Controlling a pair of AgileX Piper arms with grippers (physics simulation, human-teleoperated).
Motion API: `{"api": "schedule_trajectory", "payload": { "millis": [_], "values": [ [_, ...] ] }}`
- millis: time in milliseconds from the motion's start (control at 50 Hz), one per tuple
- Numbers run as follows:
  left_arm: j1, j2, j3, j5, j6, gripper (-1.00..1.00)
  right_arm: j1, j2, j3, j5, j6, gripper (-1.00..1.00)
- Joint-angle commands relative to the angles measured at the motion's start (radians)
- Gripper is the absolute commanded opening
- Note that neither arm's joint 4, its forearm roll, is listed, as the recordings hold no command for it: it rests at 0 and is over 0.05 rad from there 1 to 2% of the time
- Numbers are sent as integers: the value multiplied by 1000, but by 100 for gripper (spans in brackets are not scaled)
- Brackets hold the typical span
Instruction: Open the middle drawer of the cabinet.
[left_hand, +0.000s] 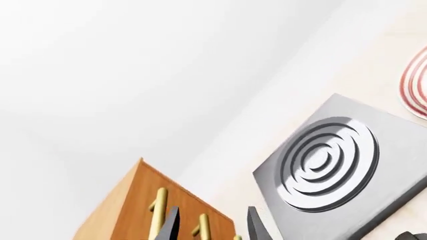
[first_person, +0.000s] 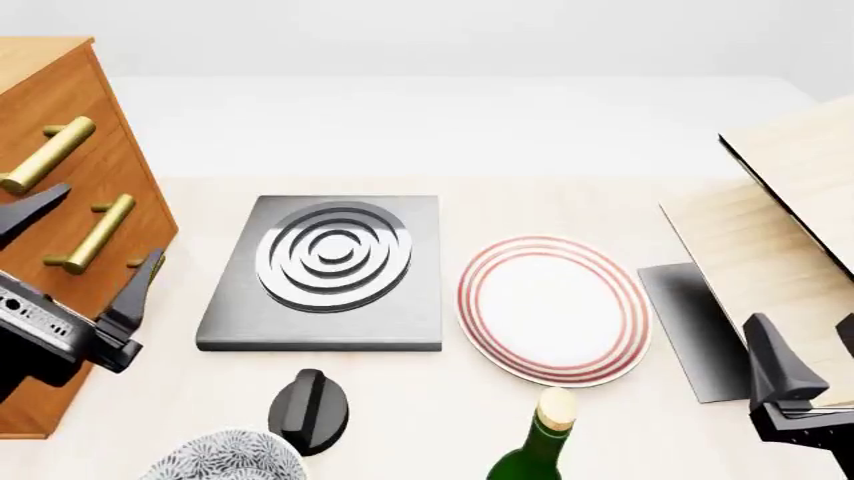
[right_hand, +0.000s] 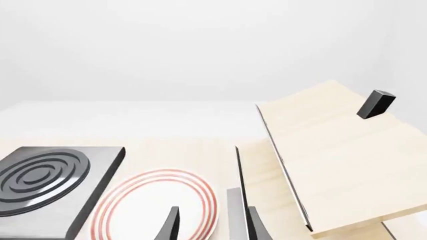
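Pale wood forms the desk (first_person: 561, 200), and at its far left stands the cabinet (first_person: 67, 130), the middle drawer (first_person: 120, 235) shut flush, its brass handle (first_person: 91, 234) showing. Just before that handle hangs the left end effector (first_person: 83, 245), fingers spread, touching nothing. Beside sits a grey ringed slab (first_person: 327, 270), then a red-rimmed plate (first_person: 554, 310). Far right, the right end effector (right_hand: 208, 225) is spread near light boards (first_person: 787, 210).

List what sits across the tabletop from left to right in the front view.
cabinet → left hand → grey ringed slab → red-rimmed plate → dark flat panel → pale wood boards. The knob, bottle and patterned bowl along the near edge overlap these spans, so they are left out.
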Motion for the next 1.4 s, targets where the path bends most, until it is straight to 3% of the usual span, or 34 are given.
{"api": "schedule_trajectory", "payload": {
  "millis": [20,220,320,600,960,1000,1400],
  "values": [
    [43,54,-31,27,-7,100,-2,-52,0,49,0,100],
    [67,53,-24,69,8,100,-2,-52,0,48,0,100],
    [121,62,-39,96,-9,100,-2,-52,0,48,1,100],
    [141,74,17,19,63,100,-2,-52,0,49,1,100],
    [191,181,74,-149,116,100,-2,-52,0,48,1,100],
    [153,212,107,-234,159,100,-1,-52,0,49,0,100],
    [210,391,136,-415,190,100,-2,-52,0,49,1,100]
  ]
}}
